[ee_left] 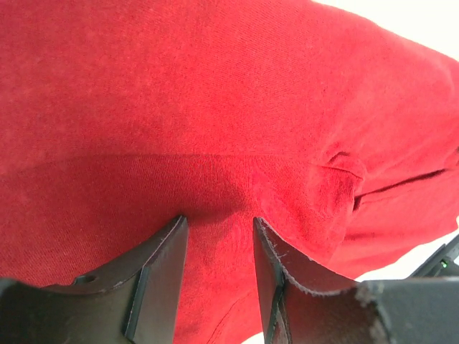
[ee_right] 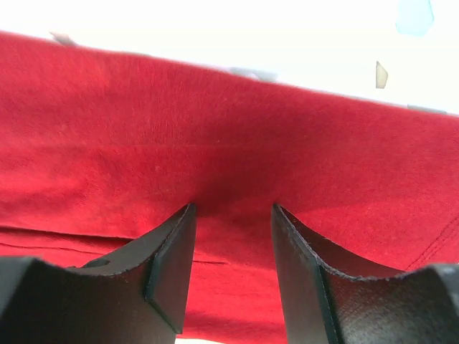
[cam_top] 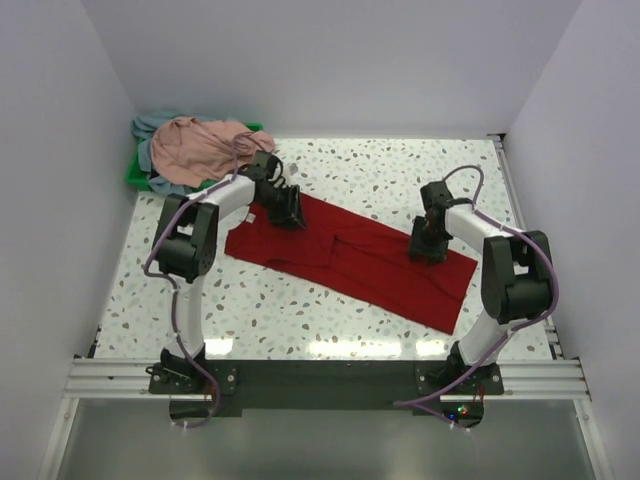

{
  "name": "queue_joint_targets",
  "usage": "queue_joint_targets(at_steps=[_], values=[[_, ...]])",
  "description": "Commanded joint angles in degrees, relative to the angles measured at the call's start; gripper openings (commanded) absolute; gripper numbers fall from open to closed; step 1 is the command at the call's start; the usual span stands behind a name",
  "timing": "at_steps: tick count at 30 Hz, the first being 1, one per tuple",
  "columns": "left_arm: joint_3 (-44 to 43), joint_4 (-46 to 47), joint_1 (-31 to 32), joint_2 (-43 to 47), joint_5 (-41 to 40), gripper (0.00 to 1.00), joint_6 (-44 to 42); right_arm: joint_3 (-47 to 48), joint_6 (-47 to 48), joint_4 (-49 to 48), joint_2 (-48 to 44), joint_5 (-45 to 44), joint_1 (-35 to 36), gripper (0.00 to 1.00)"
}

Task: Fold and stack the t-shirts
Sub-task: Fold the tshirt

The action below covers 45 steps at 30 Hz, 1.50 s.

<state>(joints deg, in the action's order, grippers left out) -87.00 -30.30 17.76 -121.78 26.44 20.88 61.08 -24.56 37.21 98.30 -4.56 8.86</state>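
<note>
The red t-shirt (cam_top: 350, 262) lies flat on the bench (cam_top: 380, 165), slanting from far left to near right. The left end effector (cam_top: 287, 212) bears down on its far-left end and the right end effector (cam_top: 428, 247) on its right part, both with fingers spread and nothing pinched. The pink t-shirt (cam_top: 195, 145) and grey-blue t-shirt (cam_top: 150, 125) are heaped on the green tray (cam_top: 133, 176), far left.

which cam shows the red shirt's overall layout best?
Top external: the whole red t-shirt lies as a long diagonal strip on the table. Left wrist shows only close-up cloth with a seam and small pucker; right wrist shows close-up cloth and its far edge.
</note>
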Motion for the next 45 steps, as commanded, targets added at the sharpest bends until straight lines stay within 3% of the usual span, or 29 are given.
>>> queue_joint_targets(at_steps=[1, 6, 13, 15, 21, 28, 35, 37, 40, 45], values=[[-4.39, -2.65, 1.31, -5.74, -3.23, 0.47, -3.30, -1.31, 0.92, -0.83, 0.75, 1.13, -0.86, 0.50], [-15.02, -4.67, 2.45, -13.56, -2.97, 0.47, -4.27, -2.28, -1.45, 3.20, 0.75, 0.16, -1.74, 0.50], [-39.70, -8.46, 2.72, -29.19, -4.90, 0.47, -3.66, -3.95, -5.06, 8.40, -1.44, 0.86, -1.57, 0.49], [-41.23, -5.83, 2.72, -30.53, -3.59, 0.48, -3.05, -5.26, -5.94, 8.93, -2.23, 2.00, -1.39, 0.49], [-39.83, 4.90, 2.89, -29.58, 0.54, 0.49, -1.37, -5.89, -6.73, 11.38, -6.27, 1.92, -0.95, 0.49], [-32.45, 15.71, 3.33, -16.24, 1.95, 0.52, 3.18, -1.49, -4.89, 16.40, -12.60, 1.65, -0.87, 0.49], [-24.02, 14.66, 3.33, -9.80, -0.85, 0.52, 9.52, -6.40, -6.29, 14.82, -14.63, 3.24, 0.10, 0.49], [-20.16, 14.05, 3.33, -9.18, -1.47, 0.52, 9.09, -7.90, -7.17, 13.59, -14.81, 3.15, 0.63, 0.44], [-17.51, 13.52, 2.98, -10.40, -1.04, 0.52, 9.17, -10.71, -8.92, 12.71, -13.84, 2.27, 1.50, 0.38], [-16.54, 13.08, 2.11, -14.01, 0.37, 0.51, 9.53, -12.21, -11.21, 11.83, -12.61, 0.25, 4.40, 0.35]])
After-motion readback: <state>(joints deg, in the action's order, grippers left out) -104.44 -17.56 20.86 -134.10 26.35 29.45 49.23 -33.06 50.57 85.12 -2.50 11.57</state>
